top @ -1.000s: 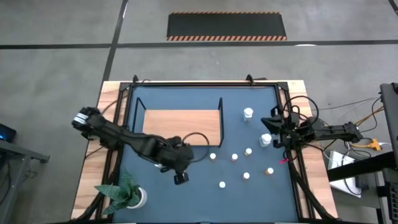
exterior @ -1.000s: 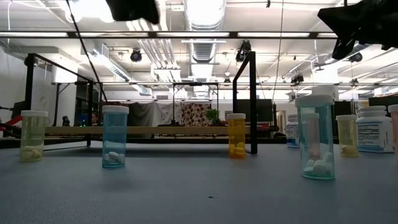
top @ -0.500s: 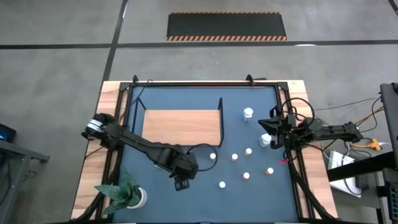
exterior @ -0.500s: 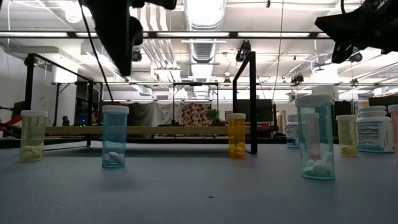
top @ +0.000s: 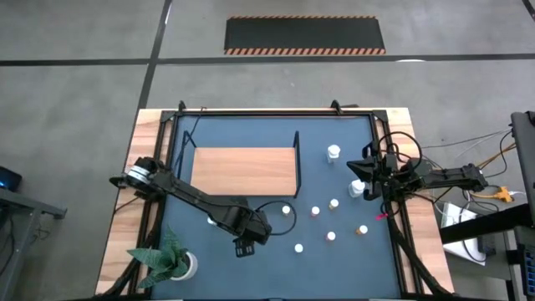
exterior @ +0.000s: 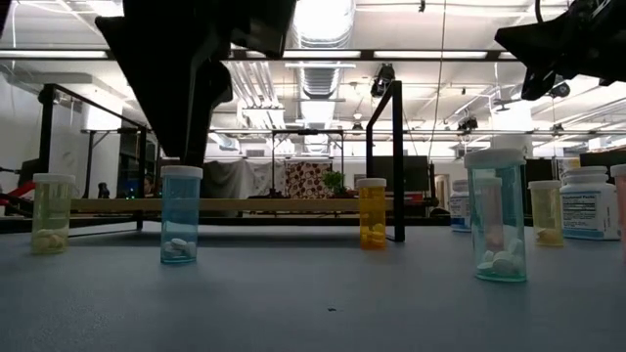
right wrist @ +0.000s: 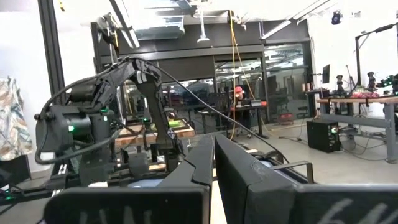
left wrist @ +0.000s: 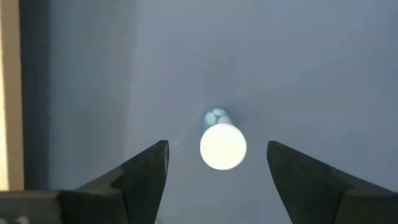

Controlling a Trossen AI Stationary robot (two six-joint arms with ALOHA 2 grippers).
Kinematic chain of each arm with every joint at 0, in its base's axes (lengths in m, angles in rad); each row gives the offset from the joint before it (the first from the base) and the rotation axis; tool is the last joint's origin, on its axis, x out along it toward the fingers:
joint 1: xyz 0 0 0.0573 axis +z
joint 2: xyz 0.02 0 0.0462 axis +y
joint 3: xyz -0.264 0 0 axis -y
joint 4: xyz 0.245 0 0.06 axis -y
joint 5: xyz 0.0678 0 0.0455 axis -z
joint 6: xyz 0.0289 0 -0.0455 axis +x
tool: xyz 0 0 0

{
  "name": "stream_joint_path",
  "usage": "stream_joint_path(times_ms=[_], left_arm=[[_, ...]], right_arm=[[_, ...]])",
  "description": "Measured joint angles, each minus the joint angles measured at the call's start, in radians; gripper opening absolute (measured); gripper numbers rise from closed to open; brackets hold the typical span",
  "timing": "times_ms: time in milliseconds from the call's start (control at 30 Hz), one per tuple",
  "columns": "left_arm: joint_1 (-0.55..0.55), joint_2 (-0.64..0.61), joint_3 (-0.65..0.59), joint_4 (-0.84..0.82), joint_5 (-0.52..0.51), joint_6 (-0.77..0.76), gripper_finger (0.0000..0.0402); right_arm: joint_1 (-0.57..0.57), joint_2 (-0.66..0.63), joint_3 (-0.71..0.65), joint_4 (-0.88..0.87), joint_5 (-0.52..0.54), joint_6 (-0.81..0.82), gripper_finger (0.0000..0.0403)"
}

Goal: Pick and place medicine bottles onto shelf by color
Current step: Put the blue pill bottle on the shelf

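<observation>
No text can be read anywhere in the views. Dark printed lines are carried on the label of the large white bottle at the desk's edge in the low view, but no word can be made out. No lettering is seen on the small bottles. An orange-and-black striped border is shown on the floor mat in the high view, with no writing on it.
</observation>
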Motion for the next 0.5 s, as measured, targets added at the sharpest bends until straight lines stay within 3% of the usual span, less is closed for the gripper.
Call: stream_joint_path(times_ms=[500], left_arm=[[0.000, 0.009, -0.030, 0.049, -0.001, -0.008, 0.0214]], right_arm=[[0.000, 0.000, 0.000, -0.014, 0.000, 0.002, 0.0009]])
